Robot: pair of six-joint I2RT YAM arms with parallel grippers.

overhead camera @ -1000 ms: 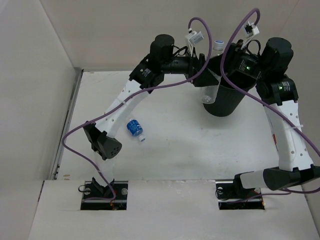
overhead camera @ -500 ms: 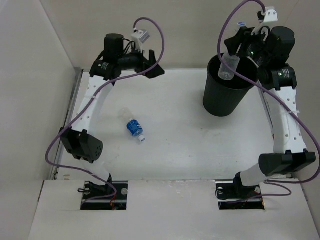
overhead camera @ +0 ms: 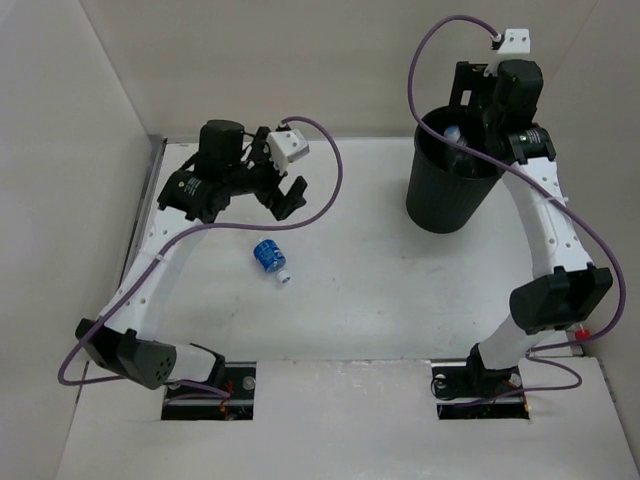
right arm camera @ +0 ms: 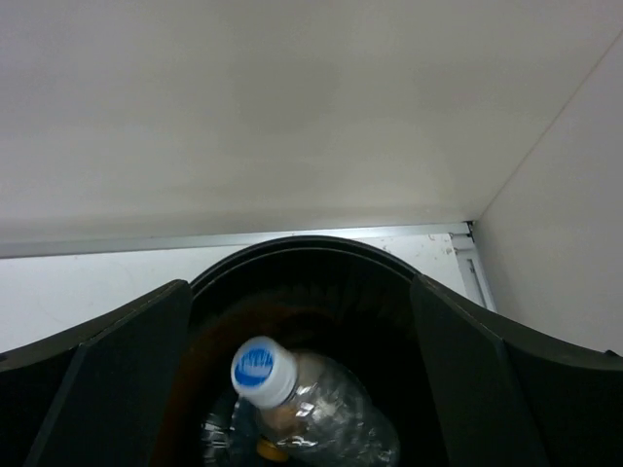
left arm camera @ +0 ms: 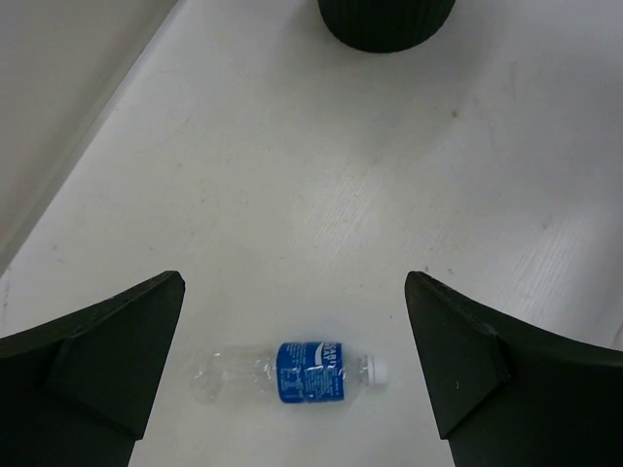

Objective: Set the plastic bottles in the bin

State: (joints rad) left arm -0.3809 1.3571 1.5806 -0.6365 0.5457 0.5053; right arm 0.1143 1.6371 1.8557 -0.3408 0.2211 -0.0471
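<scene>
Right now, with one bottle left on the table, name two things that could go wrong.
The blue-labelled bottle lies lengthwise to the open left jaws above it, so closing may catch its ends and squirt it away. In the bin, a blue-capped bottle points cap-up; the next one might bounce off it.

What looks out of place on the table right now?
One blue-labelled bottle lies on its side on the table, outside the bin, near the open left claw. The bin stands upright; nothing looks spilled.
</scene>
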